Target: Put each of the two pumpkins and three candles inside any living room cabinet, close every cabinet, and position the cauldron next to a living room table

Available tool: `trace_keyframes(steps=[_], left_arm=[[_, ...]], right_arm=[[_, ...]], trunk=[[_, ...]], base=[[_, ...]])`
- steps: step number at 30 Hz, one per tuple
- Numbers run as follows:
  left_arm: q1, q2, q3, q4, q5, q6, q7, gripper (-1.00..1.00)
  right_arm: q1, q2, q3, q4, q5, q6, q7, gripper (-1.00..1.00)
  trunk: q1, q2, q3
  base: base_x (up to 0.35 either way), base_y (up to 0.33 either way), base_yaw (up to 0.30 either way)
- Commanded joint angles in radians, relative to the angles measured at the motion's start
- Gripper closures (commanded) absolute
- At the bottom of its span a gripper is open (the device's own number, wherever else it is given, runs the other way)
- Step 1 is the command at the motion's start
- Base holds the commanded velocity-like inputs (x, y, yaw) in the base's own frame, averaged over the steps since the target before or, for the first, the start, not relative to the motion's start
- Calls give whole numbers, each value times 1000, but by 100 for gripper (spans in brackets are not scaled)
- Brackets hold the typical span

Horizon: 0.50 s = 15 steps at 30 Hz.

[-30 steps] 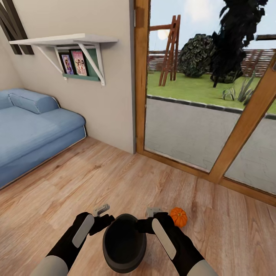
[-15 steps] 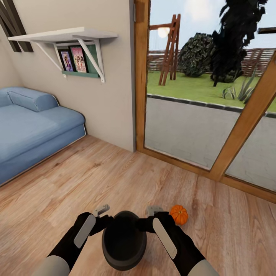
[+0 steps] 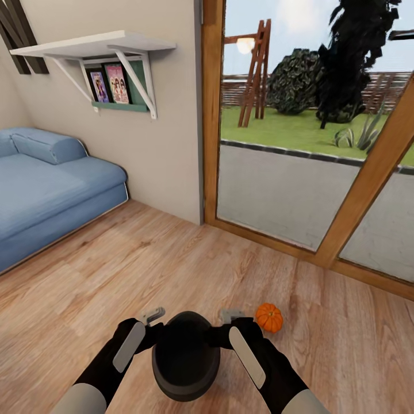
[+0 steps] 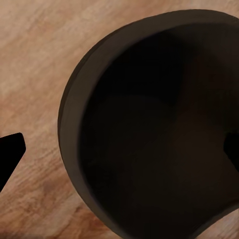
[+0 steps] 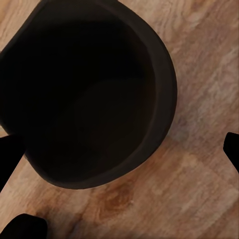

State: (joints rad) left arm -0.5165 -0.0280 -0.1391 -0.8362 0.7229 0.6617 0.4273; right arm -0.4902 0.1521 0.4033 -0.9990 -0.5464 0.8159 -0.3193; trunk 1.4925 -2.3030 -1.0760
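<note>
While I looked down through the head camera, one blue upholstered sofa [image 3: 46, 184] lay at the far left against the wall, under one white bracketed wall shelf [image 3: 98, 45] with two framed pictures [image 3: 109, 85] beneath it. Nearer me, my left gripper [image 3: 154, 323] sat at the left rim of the one dark round open-topped cauldron [image 3: 186, 356]; its wrist camera showed a finger on each side of that rim [image 4: 74, 124], so the jaws straddled the wall, though I could not tell whether they pressed on it. My right gripper [image 3: 225, 325] straddled the opposite rim [image 5: 167, 99] likewise, grip uncertain. Just right of that hand, one small ribbed orange pumpkin [image 3: 268, 317] rested on the pale wood plank floor [image 3: 172, 259], before the wood-framed glass door [image 3: 322, 144].
</note>
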Motion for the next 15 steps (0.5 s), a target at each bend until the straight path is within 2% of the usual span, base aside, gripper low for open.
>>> trace_keyframes(steps=[1, 15], left_arm=[[0, 0, -2, -1, 10, 1, 10, -100], [0, 0, -2, -1, 10, 1, 10, -100]], right_arm=[[-1, 0, 2, -1, -10, 2, -10, -100], [-1, 0, 2, 0, -11, 2, -9, -100]], trunk=[[4, -8, -4], [57, -106, -48]], base=[[0, 0, 0], [0, 0, 0]])
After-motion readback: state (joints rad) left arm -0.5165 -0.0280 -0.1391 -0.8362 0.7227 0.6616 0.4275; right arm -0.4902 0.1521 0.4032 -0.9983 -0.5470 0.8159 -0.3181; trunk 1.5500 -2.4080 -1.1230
